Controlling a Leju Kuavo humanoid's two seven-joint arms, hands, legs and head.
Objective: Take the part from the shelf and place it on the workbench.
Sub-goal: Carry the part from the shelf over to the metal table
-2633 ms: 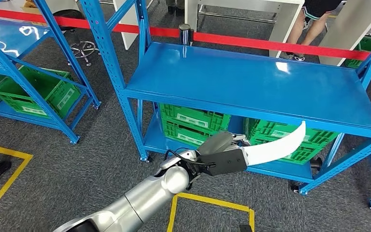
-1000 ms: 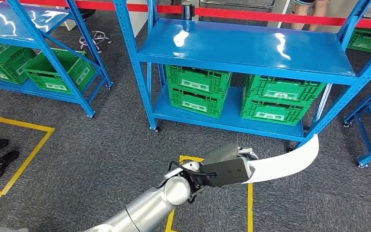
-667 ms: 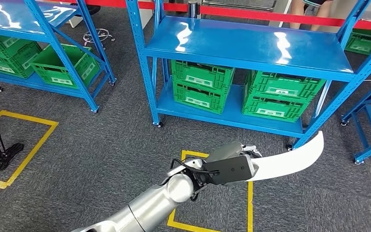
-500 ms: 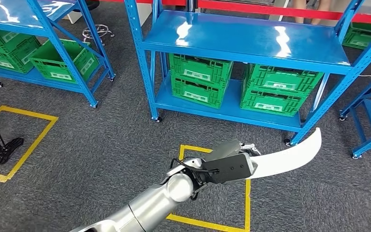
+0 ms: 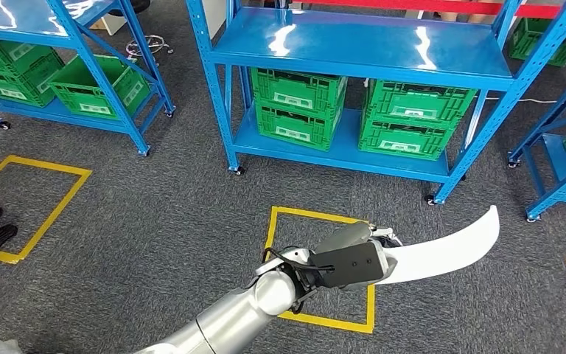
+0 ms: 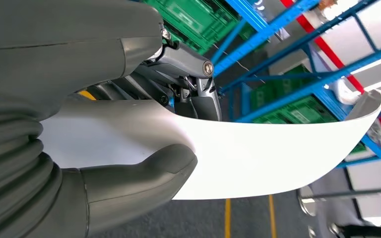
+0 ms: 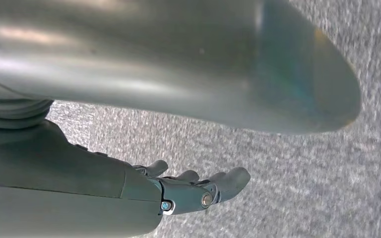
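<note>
The part point(image 5: 449, 251) is a long, curved white strip, and my left hand point(image 5: 350, 258) grips it at one end, low in the middle of the head view. It sticks out to the right above the grey carpet. In the left wrist view the thumb point(image 6: 144, 173) presses on the white part point(image 6: 268, 153) and the darker fingers point(image 6: 193, 84) sit behind it. My right hand point(image 7: 193, 191) hangs over the carpet, fingers stretched out with nothing in them.
A blue shelf rack point(image 5: 361, 48) stands ahead with green crates point(image 5: 298, 103) on its lower level. More blue racks stand at the left point(image 5: 59, 44) and right point(image 5: 560, 147). A yellow floor square point(image 5: 371, 295) lies under my left hand.
The whole view has shifted: the blue rack now stands farther off and higher in the picture. My left hand still holds the white part the same way.
</note>
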